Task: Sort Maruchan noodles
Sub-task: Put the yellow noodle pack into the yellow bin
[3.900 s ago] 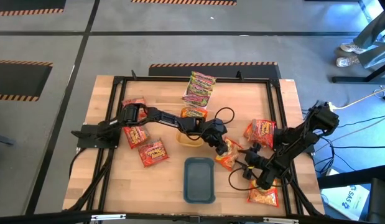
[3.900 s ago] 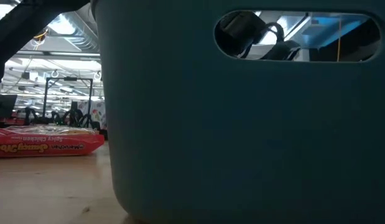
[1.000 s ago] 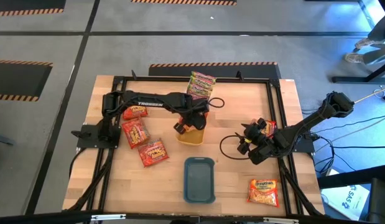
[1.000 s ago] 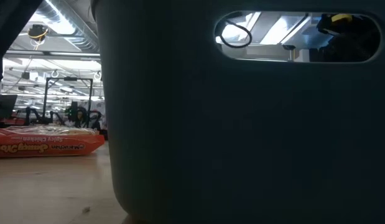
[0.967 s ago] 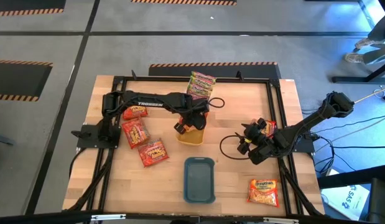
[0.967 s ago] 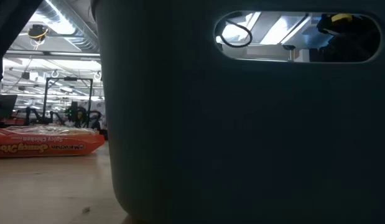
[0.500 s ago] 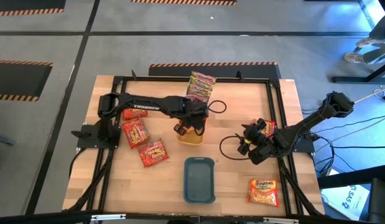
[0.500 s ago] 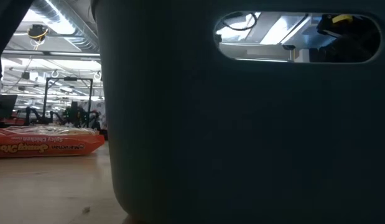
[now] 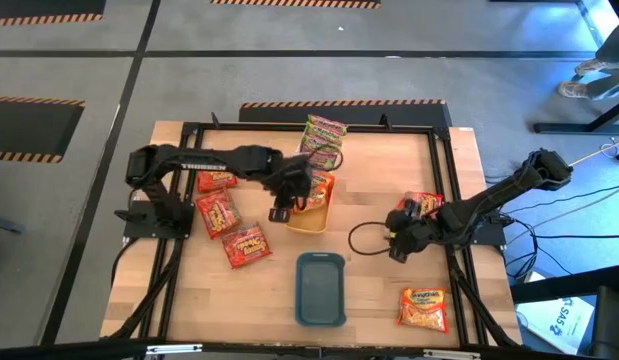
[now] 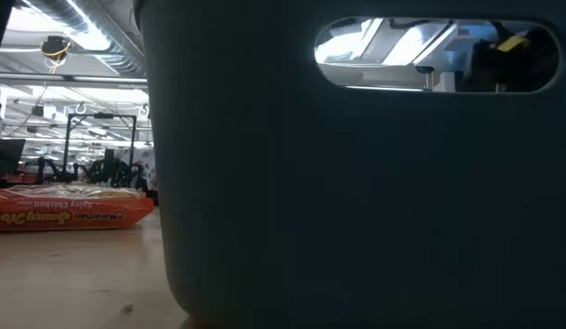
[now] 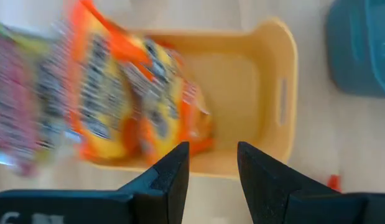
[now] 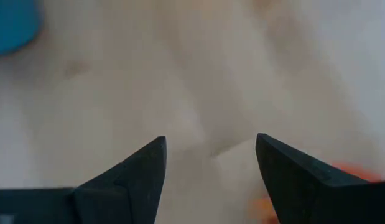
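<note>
Two orange Maruchan packets (image 11: 127, 102) lie in the yellow-orange tray (image 9: 311, 218); in the high view they show at its far end (image 9: 317, 187). My left gripper (image 9: 287, 205) is open at the tray's left wall, its fingers (image 11: 212, 152) empty. Green-pink packets (image 9: 323, 141) lie past the tray's far end. Three red packets (image 9: 218, 212) lie at the left. Another red packet (image 9: 422, 206) is partly under my right arm, and an orange one (image 9: 425, 308) lies near the right front corner. My right gripper (image 9: 394, 243) hangs open over bare wood (image 12: 208, 146).
A teal tray (image 9: 320, 288) stands near the table's front middle and fills most of the low view (image 10: 356, 183). A packet (image 10: 63, 210) lies flat to its left in that view. A black frame (image 9: 309, 128) runs round the table. Bare wood lies between the trays and my right gripper.
My left gripper has drawn back from over the yellow-orange tray toward the table's left edge, uncovering the orange packets lying in it. My right gripper has turned a little toward the table's left.
</note>
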`<state>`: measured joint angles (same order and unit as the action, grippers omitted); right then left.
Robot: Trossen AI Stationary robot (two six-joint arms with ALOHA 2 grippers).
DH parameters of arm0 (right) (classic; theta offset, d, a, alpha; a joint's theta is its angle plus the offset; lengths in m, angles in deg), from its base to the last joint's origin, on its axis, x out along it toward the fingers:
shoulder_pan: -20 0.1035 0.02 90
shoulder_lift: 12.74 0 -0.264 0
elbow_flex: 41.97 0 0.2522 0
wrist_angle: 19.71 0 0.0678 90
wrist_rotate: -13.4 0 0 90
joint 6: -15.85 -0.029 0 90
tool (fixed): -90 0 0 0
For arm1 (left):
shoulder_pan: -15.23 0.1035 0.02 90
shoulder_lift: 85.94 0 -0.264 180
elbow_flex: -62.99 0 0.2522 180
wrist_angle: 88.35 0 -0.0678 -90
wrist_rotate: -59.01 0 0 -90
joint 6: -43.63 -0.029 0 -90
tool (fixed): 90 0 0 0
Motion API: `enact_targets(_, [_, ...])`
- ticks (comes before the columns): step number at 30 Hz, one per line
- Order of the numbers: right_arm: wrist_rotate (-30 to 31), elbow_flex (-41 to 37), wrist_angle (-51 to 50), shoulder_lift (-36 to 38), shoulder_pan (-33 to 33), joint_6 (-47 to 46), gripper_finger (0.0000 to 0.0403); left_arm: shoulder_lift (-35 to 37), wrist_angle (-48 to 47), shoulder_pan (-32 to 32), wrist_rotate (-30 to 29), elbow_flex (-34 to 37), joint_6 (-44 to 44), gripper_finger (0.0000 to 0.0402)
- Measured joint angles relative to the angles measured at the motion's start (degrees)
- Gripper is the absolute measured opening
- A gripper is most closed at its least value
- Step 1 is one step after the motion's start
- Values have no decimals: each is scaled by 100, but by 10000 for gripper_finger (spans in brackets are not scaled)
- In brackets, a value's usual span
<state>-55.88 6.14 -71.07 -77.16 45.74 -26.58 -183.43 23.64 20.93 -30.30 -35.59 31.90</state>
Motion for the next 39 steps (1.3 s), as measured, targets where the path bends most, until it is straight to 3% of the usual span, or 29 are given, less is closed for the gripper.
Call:
enact_targets(3, [-1017,49,-4,-4,17,-393,234,262,600,-121,474,973,395,131])
enact_targets(7, [-2673,266,-51,-7,17,-1104,234,440,1187,-432,612,1910,944,131])
enact_targets(11, [-3473,610,-119,-37,159,-1985,234,592,1698,-847,449,2352,1149,131])
enact_targets(19, [-3534,811,188,-426,1436,-4101,234,787,2661,-1560,458,3016,1217,131])
enact_targets(29, [-3172,804,266,-814,2304,-5165,234,1028,2763,-1656,173,2778,1120,131])
enact_targets(34, [-2236,804,370,-828,2447,-5013,234,938,3038,-1699,-242,2894,1322,131])
enact_targets(39, [-1367,802,287,-902,2121,-4214,234,1056,1820,-1682,-590,2927,1576,131])
